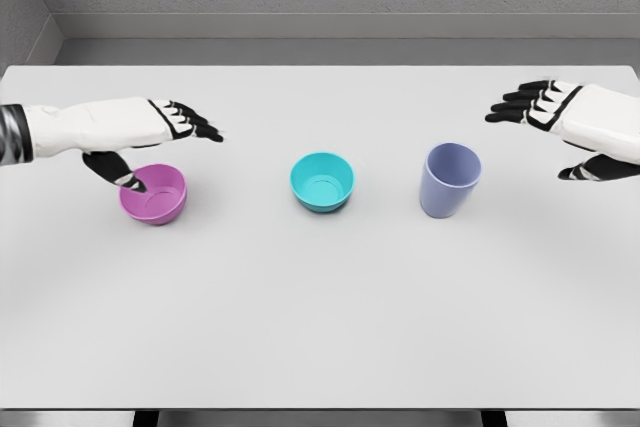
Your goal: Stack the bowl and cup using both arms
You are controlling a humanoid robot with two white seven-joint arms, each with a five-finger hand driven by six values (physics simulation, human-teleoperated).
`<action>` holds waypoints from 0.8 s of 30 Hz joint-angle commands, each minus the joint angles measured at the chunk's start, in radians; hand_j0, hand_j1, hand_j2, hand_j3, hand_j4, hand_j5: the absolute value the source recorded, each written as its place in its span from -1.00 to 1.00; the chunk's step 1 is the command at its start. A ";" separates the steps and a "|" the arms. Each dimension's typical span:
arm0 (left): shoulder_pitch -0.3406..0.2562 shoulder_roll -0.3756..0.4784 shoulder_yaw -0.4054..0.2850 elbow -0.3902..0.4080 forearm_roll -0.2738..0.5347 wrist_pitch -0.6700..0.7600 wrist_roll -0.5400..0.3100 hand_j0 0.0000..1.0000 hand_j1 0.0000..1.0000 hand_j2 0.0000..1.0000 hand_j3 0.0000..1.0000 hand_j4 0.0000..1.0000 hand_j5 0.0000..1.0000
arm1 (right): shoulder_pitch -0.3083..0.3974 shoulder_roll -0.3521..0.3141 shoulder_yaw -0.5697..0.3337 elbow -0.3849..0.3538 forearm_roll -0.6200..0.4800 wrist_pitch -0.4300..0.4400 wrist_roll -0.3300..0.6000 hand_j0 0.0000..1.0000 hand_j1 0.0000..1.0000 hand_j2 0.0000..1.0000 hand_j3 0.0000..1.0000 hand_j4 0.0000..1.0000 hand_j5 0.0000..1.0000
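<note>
A pink bowl point(155, 194) sits at the left of the white table point(320, 317). A teal bowl point(322, 182) stands in the middle, and a lavender cup point(449, 179) stands upright to its right. My left hand point(160, 152) hovers just over the pink bowl, fingers stretched out above its far rim and the thumb pointing down at its near left rim, holding nothing. Out at the right edge, my right hand point(555, 132) is open, fingers spread, well to the right of the cup and apart from it.
A grey wall runs behind the table's far edge point(320, 67). The table's near edge lies along the bottom of the view.
</note>
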 commanded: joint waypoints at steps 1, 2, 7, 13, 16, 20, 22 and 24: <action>0.002 0.020 0.000 0.005 0.005 0.003 0.000 1.00 1.00 1.00 1.00 1.00 1.00 | -0.003 0.003 0.000 0.009 -0.009 0.002 0.048 1.00 1.00 1.00 1.00 1.00 1.00; 0.003 0.054 -0.001 -0.013 0.007 0.001 0.000 1.00 1.00 1.00 1.00 1.00 1.00 | -0.011 0.005 0.001 0.014 -0.009 0.002 0.054 1.00 1.00 1.00 1.00 1.00 1.00; 0.003 0.061 -0.003 -0.027 0.002 -0.026 0.000 1.00 1.00 1.00 1.00 1.00 1.00 | -0.040 0.028 0.001 0.048 -0.075 0.002 0.207 1.00 1.00 1.00 1.00 1.00 1.00; 0.006 0.074 -0.026 -0.022 0.002 -0.057 0.000 1.00 1.00 1.00 1.00 1.00 1.00 | -0.161 0.072 0.146 0.132 -0.212 0.002 0.221 1.00 1.00 1.00 1.00 1.00 1.00; 0.008 0.072 -0.047 -0.002 -0.001 -0.051 0.000 1.00 1.00 1.00 1.00 1.00 1.00 | -0.178 0.071 0.152 0.160 -0.242 0.002 0.221 1.00 1.00 1.00 1.00 1.00 1.00; 0.009 0.061 -0.053 0.040 -0.001 -0.051 0.000 1.00 1.00 1.00 1.00 1.00 1.00 | -0.212 0.018 0.212 0.157 -0.302 0.002 0.221 1.00 1.00 1.00 1.00 1.00 1.00; 0.009 0.060 -0.055 0.051 -0.001 -0.052 0.000 1.00 1.00 1.00 1.00 1.00 1.00 | -0.230 -0.008 0.245 0.158 -0.328 0.002 0.221 1.00 1.00 1.00 1.00 1.00 1.00; 0.017 0.058 -0.055 0.053 -0.001 -0.052 0.000 1.00 1.00 1.00 1.00 1.00 1.00 | -0.245 -0.061 0.296 0.151 -0.391 0.002 0.221 1.00 1.00 1.00 1.00 1.00 1.00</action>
